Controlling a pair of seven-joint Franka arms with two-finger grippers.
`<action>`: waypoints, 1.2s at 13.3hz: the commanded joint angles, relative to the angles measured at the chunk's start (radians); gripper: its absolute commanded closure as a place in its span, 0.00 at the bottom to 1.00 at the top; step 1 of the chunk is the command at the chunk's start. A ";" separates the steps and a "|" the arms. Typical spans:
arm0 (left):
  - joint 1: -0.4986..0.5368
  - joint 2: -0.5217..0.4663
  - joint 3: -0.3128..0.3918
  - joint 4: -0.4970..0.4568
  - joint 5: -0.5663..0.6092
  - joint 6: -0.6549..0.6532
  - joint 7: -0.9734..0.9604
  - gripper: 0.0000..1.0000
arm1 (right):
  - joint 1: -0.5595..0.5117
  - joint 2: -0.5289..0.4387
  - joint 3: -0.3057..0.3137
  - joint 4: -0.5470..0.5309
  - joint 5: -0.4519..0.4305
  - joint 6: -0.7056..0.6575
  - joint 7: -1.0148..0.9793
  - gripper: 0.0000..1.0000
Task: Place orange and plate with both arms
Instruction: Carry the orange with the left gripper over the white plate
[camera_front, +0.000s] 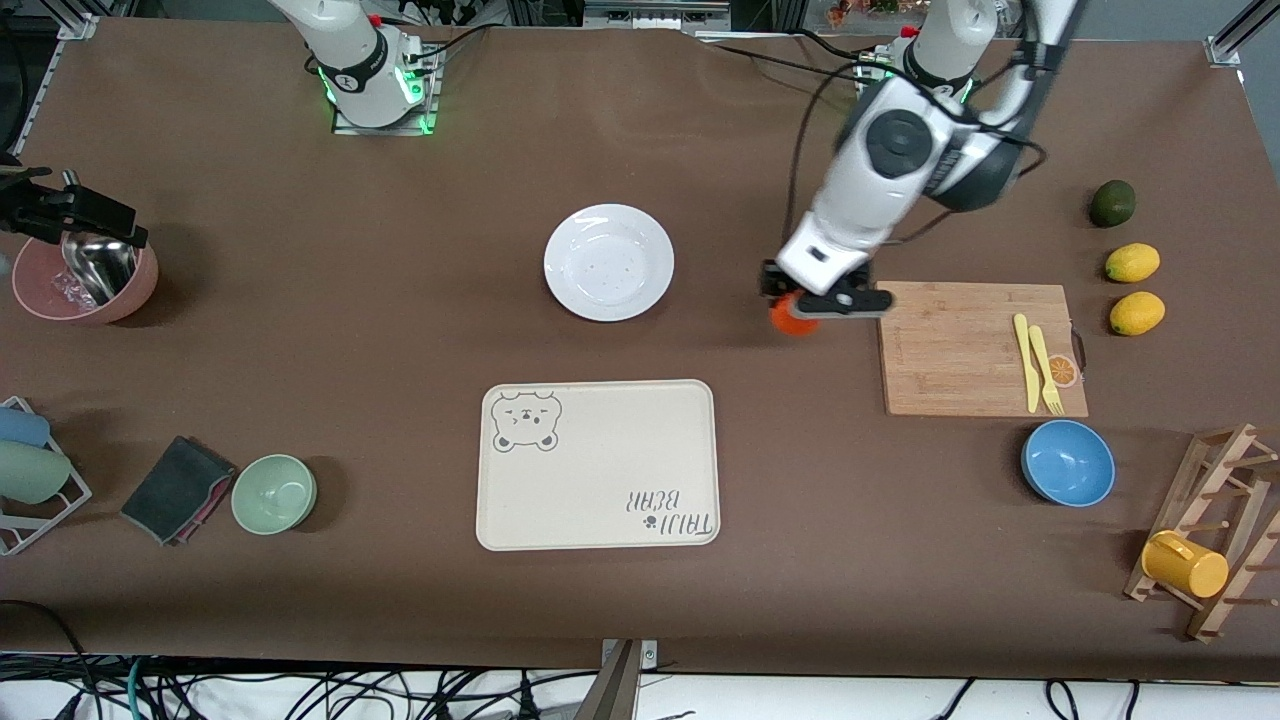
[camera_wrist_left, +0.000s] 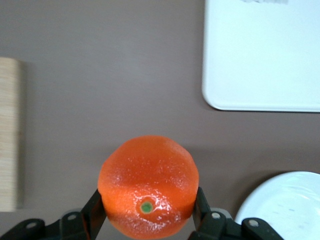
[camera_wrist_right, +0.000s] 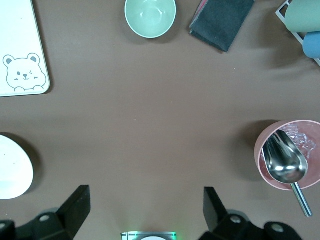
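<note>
- Red-orange and glossy, the orange (camera_wrist_left: 148, 187) is gripped between the two black fingers (camera_wrist_left: 94, 212) of the left tool (camera_front: 822, 306), which is clenched on its sides; the green stem mark is turned toward the wrist camera.
- The left tool is held in the air over the brown surface (camera_front: 300, 330), above the strip between the plate (camera_front: 609, 262) and the bamboo cutting board (camera_front: 981, 349), just beside the board's edge.
- The white plate is seen resting on the surface, farther from the front camera than the beige bear-printed tray (camera_front: 598, 464) and apart from it.
- The right tool (camera_wrist_right: 146, 207) is shown released, its fingers spread wide with nothing between them; it is caught in the front view, and the right arm waits.
- A pink bowl (camera_front: 85, 282) holding a metal scoop (camera_front: 97, 266) is placed at the right arm's end of the surface, with a green bowl (camera_front: 274, 493) and a dark folded cloth (camera_front: 179, 489) nearer to the front camera.
- A yellow knife and fork (camera_front: 1037, 363) are laid on the cutting board; a blue bowl (camera_front: 1067, 463) stands nearer to the front camera than the board, and two lemons (camera_front: 1134, 288) and an avocado (camera_front: 1112, 203) lie toward the left arm's end.
</note>
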 joint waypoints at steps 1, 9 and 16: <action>-0.093 0.132 0.008 0.157 -0.050 -0.012 -0.097 0.93 | -0.002 0.002 -0.001 0.020 0.005 -0.017 -0.008 0.00; -0.309 0.334 0.008 0.333 -0.170 0.000 -0.346 0.87 | -0.002 0.002 -0.001 0.020 0.008 -0.019 -0.009 0.00; -0.366 0.391 -0.032 0.327 -0.168 0.037 -0.481 0.87 | -0.002 0.002 0.001 0.020 0.007 -0.019 -0.009 0.00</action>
